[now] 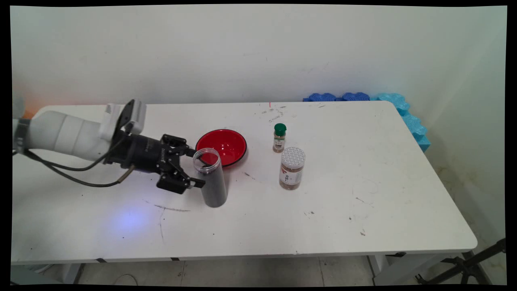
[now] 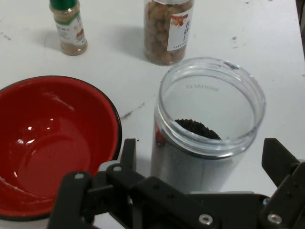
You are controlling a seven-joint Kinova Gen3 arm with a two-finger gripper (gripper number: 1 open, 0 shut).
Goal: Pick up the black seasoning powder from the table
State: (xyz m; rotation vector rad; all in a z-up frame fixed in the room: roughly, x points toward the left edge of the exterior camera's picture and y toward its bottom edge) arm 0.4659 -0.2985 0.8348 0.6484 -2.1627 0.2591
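A tall clear jar (image 1: 214, 186) without a lid stands upright on the white table (image 1: 323, 202), holding dark granules that show through its open mouth in the hand view (image 2: 205, 162). My gripper (image 1: 199, 169) slants down at the jar's left side, open, with one finger on each side of the jar's upper part (image 2: 198, 143). A narrow gap shows between the fingers (image 2: 127, 152) and the jar wall. Just behind the jar sits an empty red bowl with a black rim (image 1: 224, 145) (image 2: 47, 138).
Right of the bowl stand a small spice bottle with a green cap (image 1: 279, 139) (image 2: 69, 28) and a clear jar with a white lid and brown contents (image 1: 291, 169) (image 2: 169, 33). Blue foam pieces (image 1: 404, 109) line the table's far right corner.
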